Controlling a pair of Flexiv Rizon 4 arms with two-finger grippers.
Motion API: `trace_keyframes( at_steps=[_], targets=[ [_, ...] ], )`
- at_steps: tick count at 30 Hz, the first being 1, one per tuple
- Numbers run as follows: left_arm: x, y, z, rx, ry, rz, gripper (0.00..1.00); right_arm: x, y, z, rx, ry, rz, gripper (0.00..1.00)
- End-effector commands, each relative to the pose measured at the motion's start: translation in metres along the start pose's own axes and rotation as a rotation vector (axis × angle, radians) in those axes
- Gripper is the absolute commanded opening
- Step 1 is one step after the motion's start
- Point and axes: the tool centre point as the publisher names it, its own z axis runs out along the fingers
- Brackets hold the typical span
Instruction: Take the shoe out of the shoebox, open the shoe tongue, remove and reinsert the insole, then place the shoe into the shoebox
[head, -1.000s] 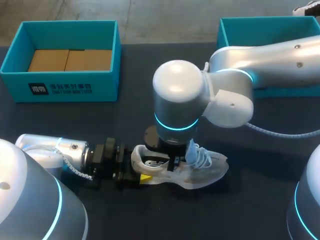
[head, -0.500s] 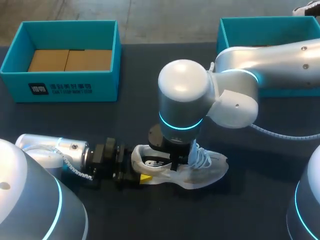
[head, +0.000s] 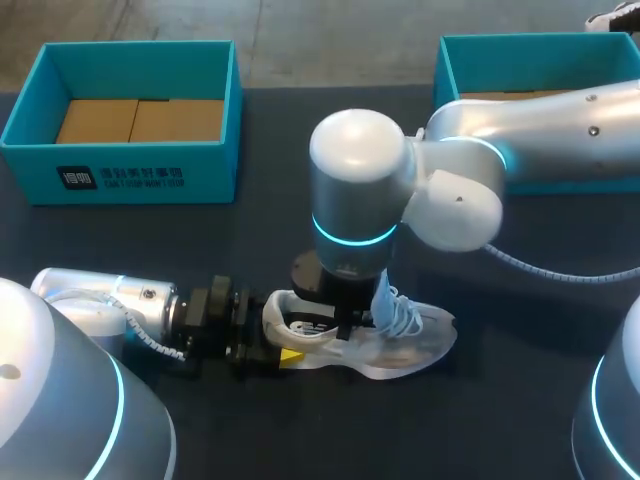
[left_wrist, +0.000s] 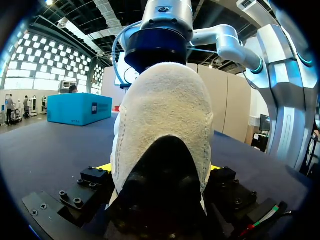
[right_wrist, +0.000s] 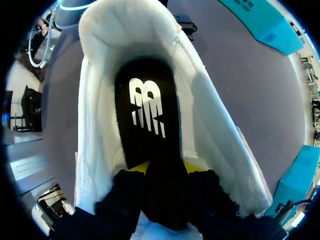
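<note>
Dark table (head: 300, 230) carries the shoe (head: 405, 345) lying crosswise (toe toward my right); left gripper (head: 283, 350) clamps its heel, right gripper (right_wrist: 165, 172), straight above the opening, is part open over the insole (right_wrist: 145, 110).

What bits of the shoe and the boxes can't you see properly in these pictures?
- Right tool: in the head view its own arm covers it.
- Shoe: in the left wrist view the heel fills the picture, hiding laces and toe.
- Right shoebox: in the head view that arm crosses it and the edge cuts it off, hiding most of its inside.
- Insole: in the right wrist view its front end is lost behind the tool.
</note>
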Motion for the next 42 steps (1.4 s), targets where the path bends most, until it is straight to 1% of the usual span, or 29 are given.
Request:
trace_keyframes(
  at_steps=[1, 6, 9, 11, 12, 14, 15, 21, 24, 30, 33, 34, 37, 39, 42],
  targets=[
    [0.0, 0.003, -0.001, -0.001, -0.003, 0.0, 0.0, 0.01, 0.007, 0.024, 0.019, 0.052, -0.012, 0.38],
    [0.0, 0.003, -0.001, -0.001, -0.003, 0.0, 0.0, 0.025, 0.005, 0.032, 0.035, 0.116, -0.024, 0.4],
    [0.0, 0.003, -0.001, -0.001, -0.003, 0.0, 0.0, 0.033, 0.003, 0.037, 0.045, 0.15, -0.022, 0.36],
    [0.0, 0.003, -0.001, -0.001, -0.003, 0.0, 0.0, 0.039, 0.002, 0.041, 0.061, 0.175, -0.025, 0.32],
    [0.0, 0.003, -0.001, -0.001, -0.003, 0.0, 0.0, 0.041, 0.002, 0.042, 0.063, 0.182, -0.025, 0.28],
    [0.0, 0.003, -0.001, -0.001, -0.003, 0.0, 0.0, 0.046, 0.0, 0.044, 0.057, 0.19, -0.025, 0.13],
    [0.0, 0.003, -0.001, -0.001, -0.003, 0.0, 0.0, 0.048, -0.001, 0.044, 0.054, 0.192, -0.022, 0.0],
    [0.0, 0.003, -0.001, -0.001, -0.003, 0.0, 0.0, 0.054, -0.009, 0.038, 0.036, 0.189, -0.019, 0.0],
    [0.0, 0.003, -0.001, -0.001, -0.003, 0.0, 0.0, 0.055, -0.012, 0.032, 0.0, 0.159, -0.01, 0.0],
    [0.0, 0.003, -0.001, -0.001, -0.003, 0.0, 0.0, 0.052, -0.016, 0.014, -0.117, 0.063, 0.011, 0.0],
    [0.0, 0.003, -0.001, -0.001, -0.003, 0.0, 0.0, 0.049, -0.015, 0.004, -0.208, 0.002, 0.003, 0.0],
    [0.0, 0.003, -0.001, -0.001, -0.003, 0.0, 0.0, 0.046, -0.015, -0.001, -0.256, -0.028, -0.002, 0.0],
    [0.0, 0.003, -0.001, -0.001, -0.003, 0.0, 0.0, 0.039, -0.014, -0.008, -0.329, -0.081, -0.007, 0.0],
    [0.0, 0.003, -0.001, -0.001, -0.003, 0.0, 0.0, 0.035, -0.011, -0.013, -0.366, -0.105, -0.015, 0.0],
    [0.0, 0.003, -0.001, -0.001, -0.003, 0.0, 0.0, 0.031, -0.009, -0.015, -0.399, -0.121, -0.03, 0.0]
  ],
)
